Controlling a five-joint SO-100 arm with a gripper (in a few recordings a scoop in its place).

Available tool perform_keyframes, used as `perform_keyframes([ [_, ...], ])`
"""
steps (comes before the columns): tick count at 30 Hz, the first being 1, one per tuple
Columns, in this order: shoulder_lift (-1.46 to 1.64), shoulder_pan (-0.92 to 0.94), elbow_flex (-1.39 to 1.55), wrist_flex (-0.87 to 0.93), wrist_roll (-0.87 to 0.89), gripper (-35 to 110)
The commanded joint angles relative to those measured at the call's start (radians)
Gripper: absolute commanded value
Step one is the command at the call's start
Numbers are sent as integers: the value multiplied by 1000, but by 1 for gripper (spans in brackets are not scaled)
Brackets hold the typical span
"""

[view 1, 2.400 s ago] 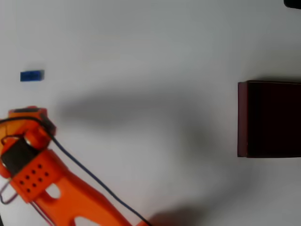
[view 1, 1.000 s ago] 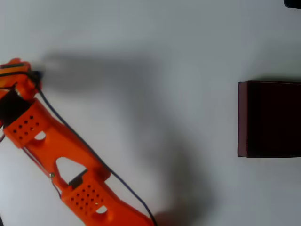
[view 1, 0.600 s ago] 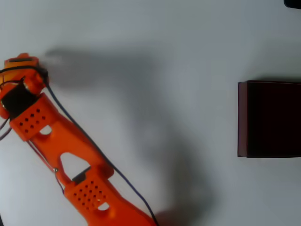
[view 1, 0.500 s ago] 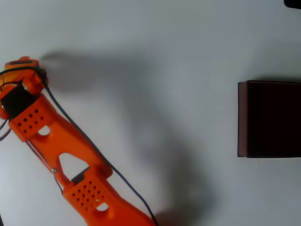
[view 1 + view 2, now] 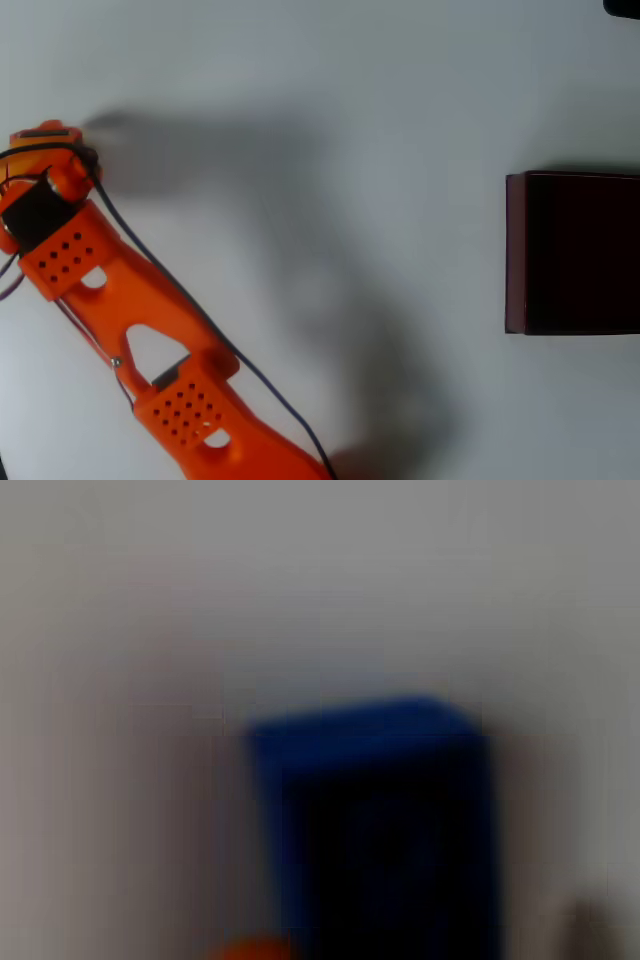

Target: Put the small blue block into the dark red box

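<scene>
In the blurred wrist view the small blue block (image 5: 375,820) looms close; the fingers' grip cannot be told.

Plain white table (image 5: 330,80), overhead view, crossed by a broad soft grey shadow running from 10 o'clock towards 6 o'clock. Dark red box (image 5: 572,252) rests on it at 3 o'clock, against the picture's edge, its maroon wall facing the centre, interior near black

Perforated orange arm (image 5: 130,320), dark cable (image 5: 200,330)
</scene>
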Motion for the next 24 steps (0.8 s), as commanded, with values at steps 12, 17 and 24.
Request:
perform_keyframes([
  [12, 8, -17, -41, 44, 51, 18],
  [17, -23, 8, -60, 40, 61, 17],
  [24, -67, 38, -81, 34, 72, 5],
])
